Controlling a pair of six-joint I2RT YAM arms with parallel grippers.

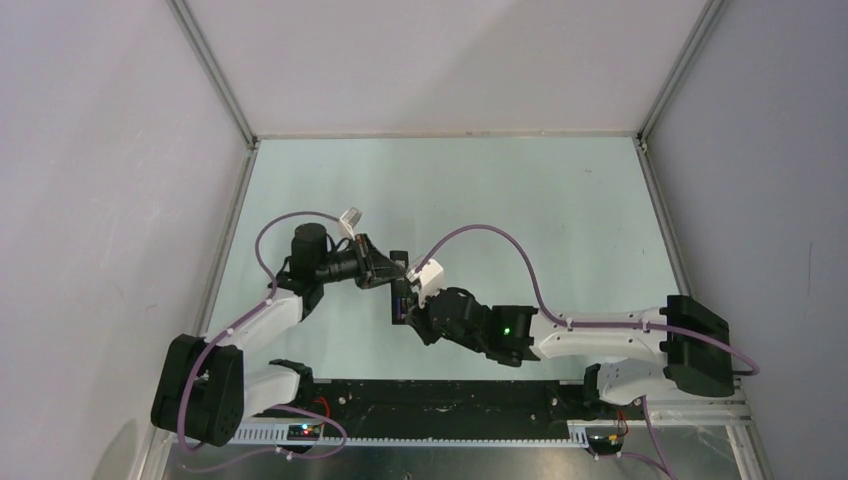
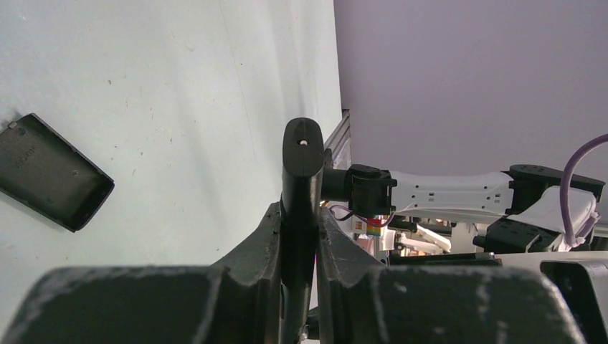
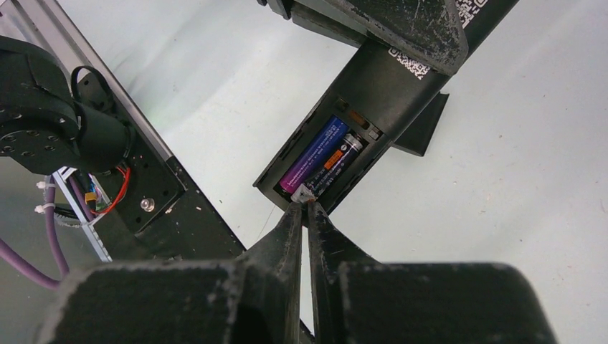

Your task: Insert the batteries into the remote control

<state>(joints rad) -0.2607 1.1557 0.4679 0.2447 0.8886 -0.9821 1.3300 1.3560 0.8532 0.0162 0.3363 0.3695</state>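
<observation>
My left gripper (image 2: 300, 215) is shut on the remote control (image 2: 301, 158), holding the slim black bar edge-on above the table. In the right wrist view the remote control (image 3: 387, 93) shows its back, with the battery recess uncovered. Two batteries lie side by side in the recess: a blue-purple one (image 3: 315, 154) and a dark one (image 3: 337, 163) with a pale end. My right gripper (image 3: 304, 206) is shut with nothing between its fingers. Its tips touch the near, pale end of the dark battery. In the top view both grippers meet at the remote control (image 1: 400, 285) mid-table.
A loose black cover plate (image 2: 51, 172) lies flat on the pale table; its corner (image 3: 423, 125) shows beneath the remote. The black base rail (image 3: 172, 208) and the left arm's base (image 3: 43, 122) are close by on the near side. Grey walls enclose the table.
</observation>
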